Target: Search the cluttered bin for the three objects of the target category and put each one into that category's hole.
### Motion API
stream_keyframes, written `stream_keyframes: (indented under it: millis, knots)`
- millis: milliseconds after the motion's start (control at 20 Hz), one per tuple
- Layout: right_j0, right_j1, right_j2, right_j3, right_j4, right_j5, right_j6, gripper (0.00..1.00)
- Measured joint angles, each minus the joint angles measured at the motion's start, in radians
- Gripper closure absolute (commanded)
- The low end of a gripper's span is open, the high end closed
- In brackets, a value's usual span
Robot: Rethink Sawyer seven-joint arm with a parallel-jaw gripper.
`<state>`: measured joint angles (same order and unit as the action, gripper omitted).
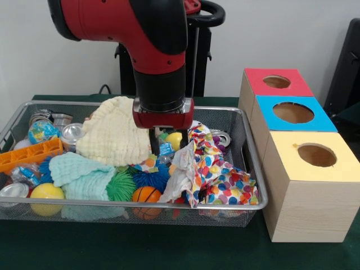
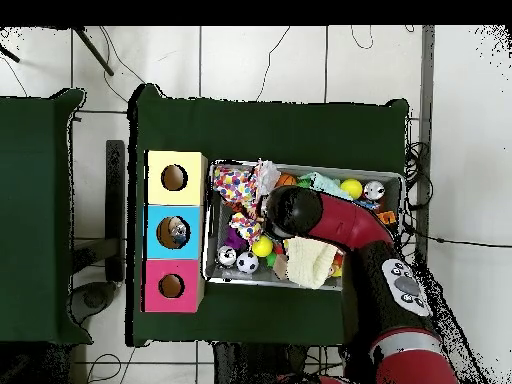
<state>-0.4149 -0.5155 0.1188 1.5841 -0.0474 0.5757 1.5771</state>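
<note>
The silver wire-mesh bin is full of clutter; it also shows in the overhead view. My gripper reaches down into its middle, between a cream cloth and a multicoloured dotted cloth. Its fingers stand apart. Between them lie a small blue-and-white crinkly packet and a yellow ball. Whether the fingers touch the packet is unclear. Another crinkly clear packet lies at the bin's left end. In the overhead view the arm hides the gripper.
Three boxes with round holes stand beside the bin: red, blue, yellow. Something pale shows inside the blue box's hole. The bin also holds cans, spiky balls, an orange tray and a mint cloth.
</note>
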Motion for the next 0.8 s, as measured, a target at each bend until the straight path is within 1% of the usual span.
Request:
stream_keyframes:
  millis: [350,800]
  knots:
    - [-0.020,0.015,0.020,0.000,-0.017,0.000,0.000,0.00]
    - [-0.028,0.003,0.025,0.001,-0.043,0.000,0.000,0.00]
